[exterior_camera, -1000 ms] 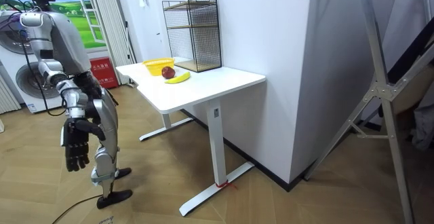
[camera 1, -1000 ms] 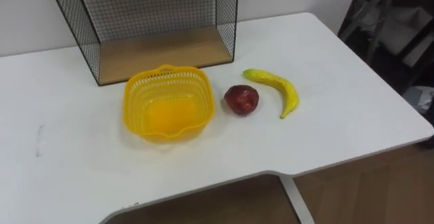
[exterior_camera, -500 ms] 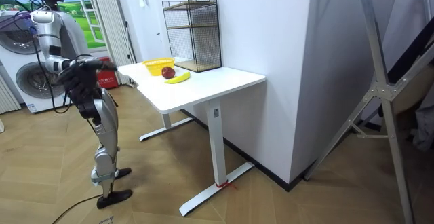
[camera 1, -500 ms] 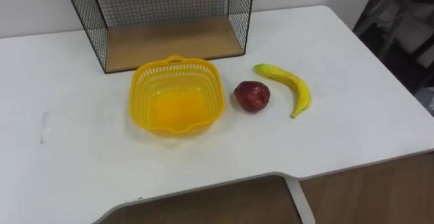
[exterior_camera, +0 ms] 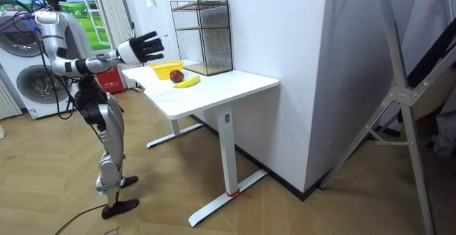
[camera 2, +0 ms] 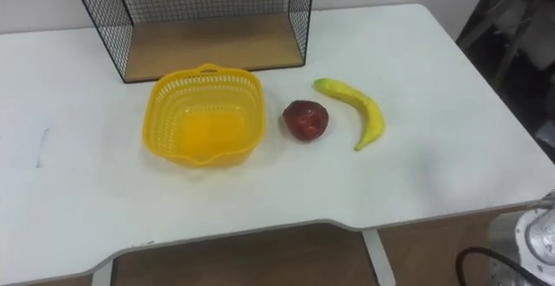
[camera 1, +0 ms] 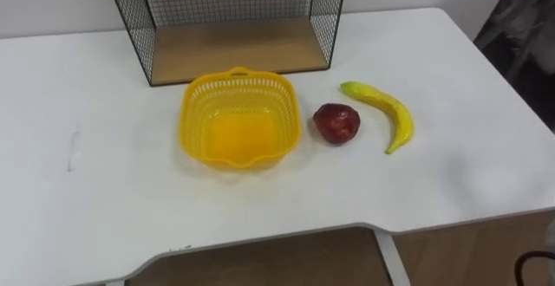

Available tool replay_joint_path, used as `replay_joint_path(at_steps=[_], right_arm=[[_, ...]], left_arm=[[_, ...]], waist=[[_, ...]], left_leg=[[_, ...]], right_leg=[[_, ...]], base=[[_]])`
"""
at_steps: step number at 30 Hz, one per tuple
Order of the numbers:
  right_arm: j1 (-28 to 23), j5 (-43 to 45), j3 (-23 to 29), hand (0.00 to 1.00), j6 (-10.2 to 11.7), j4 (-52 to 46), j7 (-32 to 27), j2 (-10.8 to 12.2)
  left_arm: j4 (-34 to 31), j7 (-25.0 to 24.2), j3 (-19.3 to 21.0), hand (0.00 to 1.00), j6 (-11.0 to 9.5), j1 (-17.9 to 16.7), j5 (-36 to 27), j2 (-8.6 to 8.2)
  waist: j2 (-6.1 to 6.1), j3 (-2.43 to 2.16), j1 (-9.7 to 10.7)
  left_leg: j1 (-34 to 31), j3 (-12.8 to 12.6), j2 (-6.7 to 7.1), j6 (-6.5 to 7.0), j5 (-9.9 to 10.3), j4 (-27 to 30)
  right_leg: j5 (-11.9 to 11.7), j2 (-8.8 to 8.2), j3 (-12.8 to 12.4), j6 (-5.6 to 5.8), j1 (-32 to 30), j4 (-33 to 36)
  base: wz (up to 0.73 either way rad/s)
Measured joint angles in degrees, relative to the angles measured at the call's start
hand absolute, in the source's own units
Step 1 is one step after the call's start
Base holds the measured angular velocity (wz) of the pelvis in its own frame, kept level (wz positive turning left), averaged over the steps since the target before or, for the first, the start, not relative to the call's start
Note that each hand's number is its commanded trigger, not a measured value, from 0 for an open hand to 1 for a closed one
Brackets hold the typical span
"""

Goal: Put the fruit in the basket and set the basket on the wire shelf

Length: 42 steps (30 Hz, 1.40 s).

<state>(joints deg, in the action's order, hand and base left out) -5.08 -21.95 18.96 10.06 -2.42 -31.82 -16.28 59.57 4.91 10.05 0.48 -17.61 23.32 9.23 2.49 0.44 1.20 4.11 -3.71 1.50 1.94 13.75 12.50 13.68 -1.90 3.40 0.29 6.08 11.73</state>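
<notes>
The right hand [exterior_camera: 146, 48] hangs in the air at the table's near end with its fingers spread and straight, holding nothing. The robot stands just short of the white table [camera 1: 451, 173].

Nothing is loaded yet, so the step in hand is the first reach for fruit. Ahead of the hand, the banana [camera 1: 388, 106] lies closest to its side of the table. The dark red apple [camera 1: 336, 123] sits just beyond it, apart from the banana and close beside the basket's wall. Further across from the hand stands the yellow basket [camera 1: 238, 75], upright and empty (its handles are small moulded bumps on the rim). Farthest from the hand is the wire shelf [camera 1: 234, 50], whose wooden bottom board lies open behind the basket.

The next move, as I judge it, calls for bringing the hand down over the banana or the apple and closing round it. The round apple may roll if nudged.

No label or writing can be read on the fruit, basket or shelf.
</notes>
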Motion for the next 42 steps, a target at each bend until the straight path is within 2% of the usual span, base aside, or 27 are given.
replay_joint_path(at_steps=[4,9,11,14,24,28,34,42], right_arm=[[0.0,3.6,-3.4,0.00,-2.7,1.8,8.6,-2.3],[0.8,9.4,-7.1,0.00,-3.7,2.4,14.7,-3.2],[2.0,11.4,-9.8,0.00,-3.9,3.8,17.5,-4.2],[2.7,11.5,-11.5,0.00,-3.9,3.8,19.6,-4.3],[6.8,15.0,-13.0,0.00,-3.9,4.4,22.8,-4.3],[6.9,20.2,-13.6,0.00,-4.2,4.4,25.1,-4.3],[7.5,21.4,-16.0,0.00,-5.1,9.1,29.2,-4.3],[7.5,22.2,-17.9,0.00,-5.2,9.1,31.6,-4.3]], left_arm=[[-0.2,-0.2,-0.6,0.00,0.4,0.1,0.0,0.14],[-0.1,-0.4,-1.4,0.00,0.8,0.9,-0.2,0.91],[-0.1,-0.4,-2.4,0.00,0.8,1.6,-0.1,1.11],[-0.1,-0.4,-3.1,0.00,0.8,2.6,-0.1,1.11],[0.0,-0.4,-3.6,0.00,0.8,2.8,-0.7,1.17],[0.0,-0.4,-3.6,0.00,0.8,2.7,-0.6,1.17],[0.1,-0.4,-4.8,0.00,0.8,2.6,-0.6,1.22],[0.2,-0.4,-4.8,0.00,0.8,2.6,-0.4,1.21]], waist=[[0.56,0.07,-0.4],[1.23,0.00,-1.6],[1.98,0.27,-2.2],[2.49,0.19,-3.4],[2.12,0.13,-3.3],[2.00,0.06,-3.5],[1.94,0.15,-4.6],[2.13,0.12,-6.1]], left_leg=[[0.4,0.2,0.00,0.00,0.0,-0.1],[0.4,0.6,-0.14,-0.01,0.0,0.3],[0.4,0.6,-0.19,-0.03,0.0,0.3],[0.1,0.8,-0.19,-0.04,0.0,0.4],[-0.3,1.5,-0.22,-0.05,0.0,1.0],[-0.1,1.5,-0.18,-0.05,0.0,1.0],[0.8,1.3,-0.19,-0.05,0.0,1.0],[0.7,1.3,-0.25,-0.05,0.0,1.0]], right_leg=[[0.0,-0.05,0.2,0.00,0.2,0.1],[-0.1,-0.03,0.8,-0.10,0.3,0.1],[-0.1,0.03,0.9,-0.18,0.4,0.0],[-0.2,0.03,1.1,-0.16,0.3,0.0],[-0.3,-0.01,2.4,-0.11,0.9,-0.2],[-0.3,-0.02,2.3,-0.12,1.2,-0.2],[-0.3,0.02,2.0,-0.16,2.0,-0.1],[-0.5,0.14,1.9,-0.22,2.0,-0.1]], base=[[0.01],[0.03],[0.02],[0.03],[0.05],[0.00],[-0.01],[0.00]])
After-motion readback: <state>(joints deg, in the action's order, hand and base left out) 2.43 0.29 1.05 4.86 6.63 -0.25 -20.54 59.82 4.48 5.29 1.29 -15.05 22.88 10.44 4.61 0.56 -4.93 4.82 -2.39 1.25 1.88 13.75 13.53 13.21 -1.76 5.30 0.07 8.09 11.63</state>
